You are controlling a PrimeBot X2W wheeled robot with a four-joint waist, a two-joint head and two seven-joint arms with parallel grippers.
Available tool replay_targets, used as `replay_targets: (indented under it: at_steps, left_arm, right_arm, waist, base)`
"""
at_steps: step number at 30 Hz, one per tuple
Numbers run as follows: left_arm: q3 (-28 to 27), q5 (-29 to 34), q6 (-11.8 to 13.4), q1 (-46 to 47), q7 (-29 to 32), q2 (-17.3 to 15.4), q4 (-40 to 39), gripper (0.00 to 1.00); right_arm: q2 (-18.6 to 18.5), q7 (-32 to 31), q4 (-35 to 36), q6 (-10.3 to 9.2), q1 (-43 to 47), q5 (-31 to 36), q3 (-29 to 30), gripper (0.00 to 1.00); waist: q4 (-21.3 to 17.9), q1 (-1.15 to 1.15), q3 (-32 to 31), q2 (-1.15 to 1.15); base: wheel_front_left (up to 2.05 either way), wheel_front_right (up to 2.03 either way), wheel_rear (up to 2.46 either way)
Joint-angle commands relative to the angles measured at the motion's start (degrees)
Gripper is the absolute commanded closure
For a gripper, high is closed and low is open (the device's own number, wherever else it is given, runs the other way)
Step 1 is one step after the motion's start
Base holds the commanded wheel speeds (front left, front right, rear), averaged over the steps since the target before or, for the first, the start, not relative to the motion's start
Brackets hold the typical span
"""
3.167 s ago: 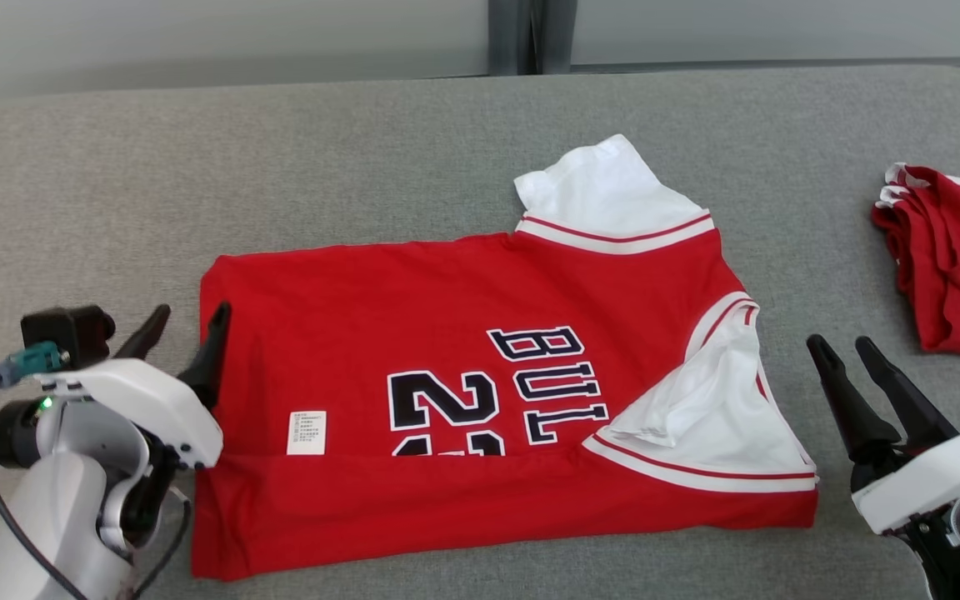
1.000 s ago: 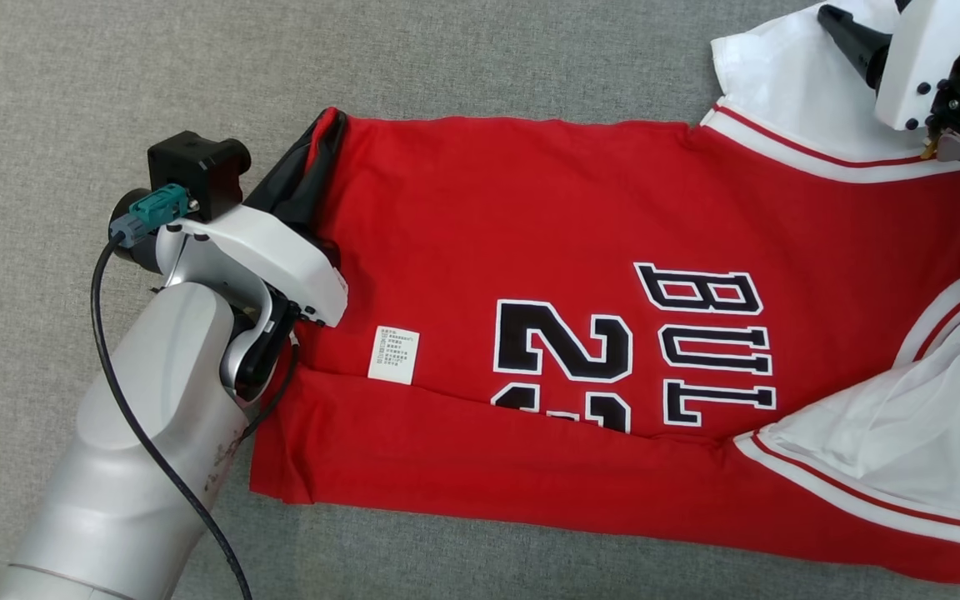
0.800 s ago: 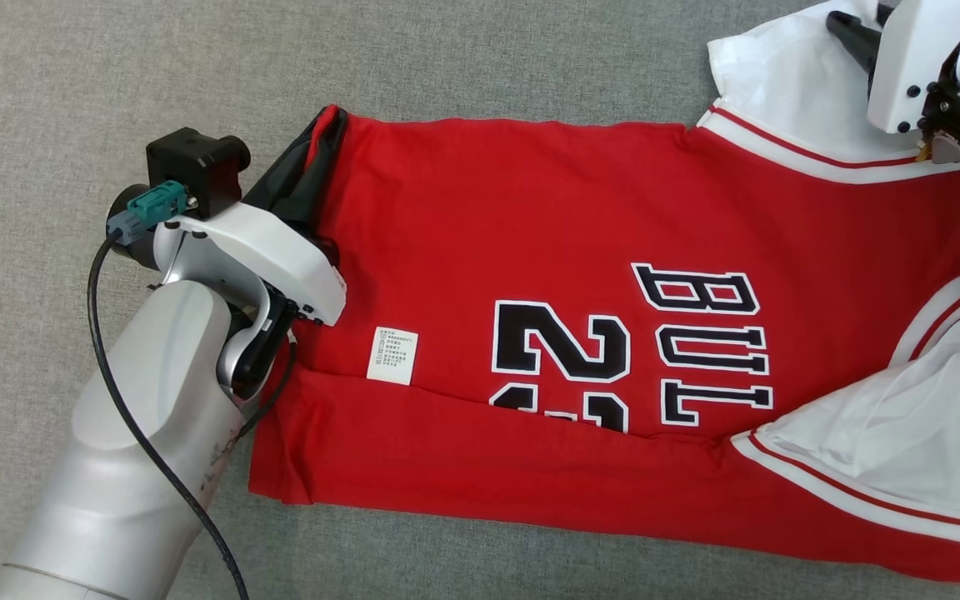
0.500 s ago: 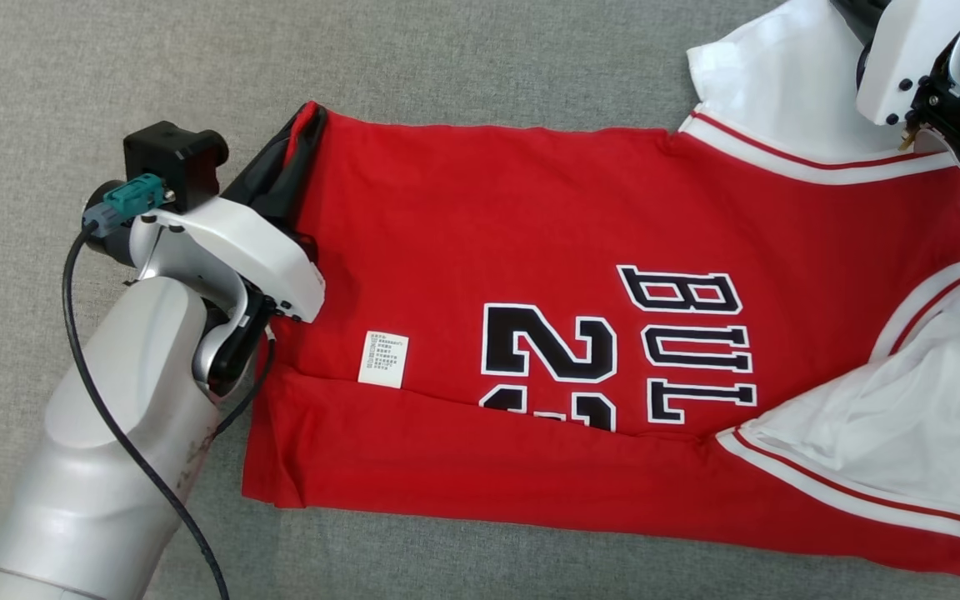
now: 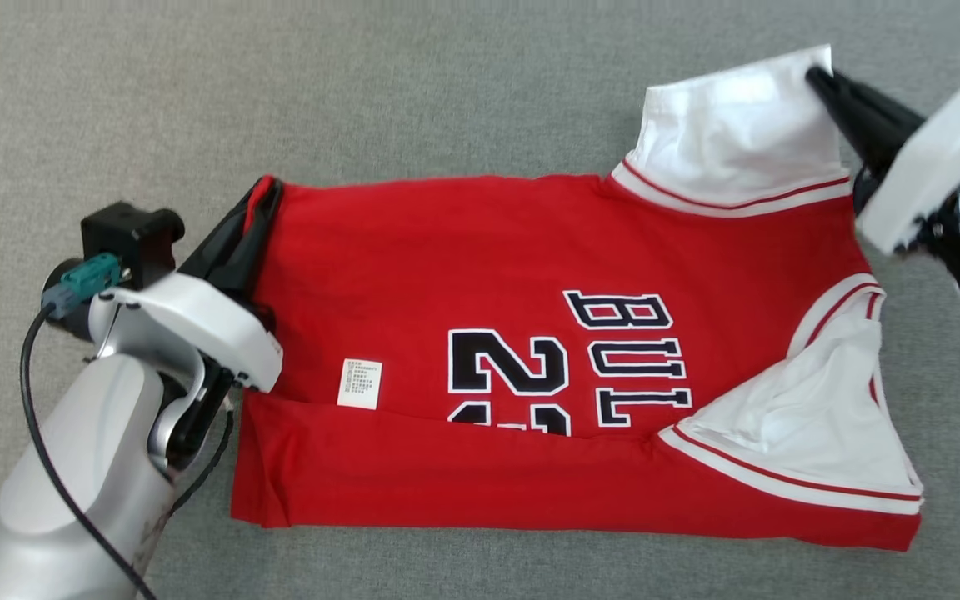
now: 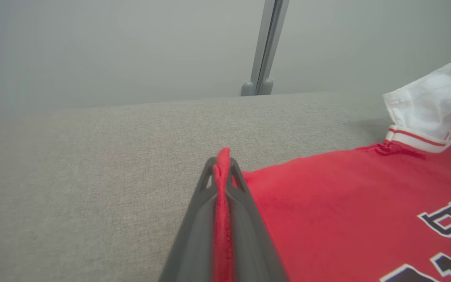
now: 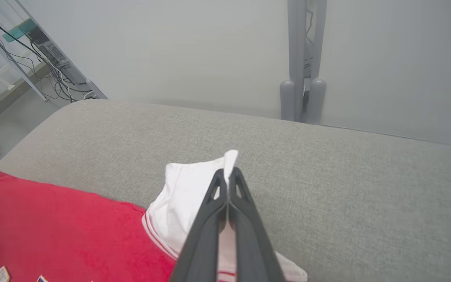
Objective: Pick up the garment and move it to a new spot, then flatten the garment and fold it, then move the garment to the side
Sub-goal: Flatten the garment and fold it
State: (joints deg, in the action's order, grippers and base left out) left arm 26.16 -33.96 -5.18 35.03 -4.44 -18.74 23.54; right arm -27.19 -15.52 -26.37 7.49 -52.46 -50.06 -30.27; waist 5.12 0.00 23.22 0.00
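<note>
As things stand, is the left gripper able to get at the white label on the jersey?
Probably not yet: the left gripper is shut on a corner of the jersey. The label lies uncovered close by, so releasing first would likely suffice.

The left gripper (image 5: 267,183) has dark fingers (image 5: 234,242), white shell (image 5: 197,321), silver forearm (image 5: 72,467), black cable (image 5: 24,375), teal plug (image 5: 84,279).

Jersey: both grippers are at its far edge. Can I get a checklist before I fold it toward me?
1. Left gripper shut on jersey corner: ok.
2. Right gripper shut on far sleeve tip: ok.
3. Both layers caught in each grip: cannot tell.
4. Near flap lying flat over the number: ok.
5. Near sleeve smooth: not ok, rumpled.
</note>
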Motion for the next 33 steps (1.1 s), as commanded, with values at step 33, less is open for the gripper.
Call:
replay_targets:
  at_steps: [33]
  left_arm:
    - [-4.4,-7.2,9.7,-31.3,-2.0,-5.0,-15.1,1.0]
  right_arm:
    - [2.6,5.0,34.3,0.0,50.1,7.8,17.2,1.0]
  waist:
    - [-4.4,0.0,-8.2,0.0]
  base:
    - [0.0,0.0,0.0]
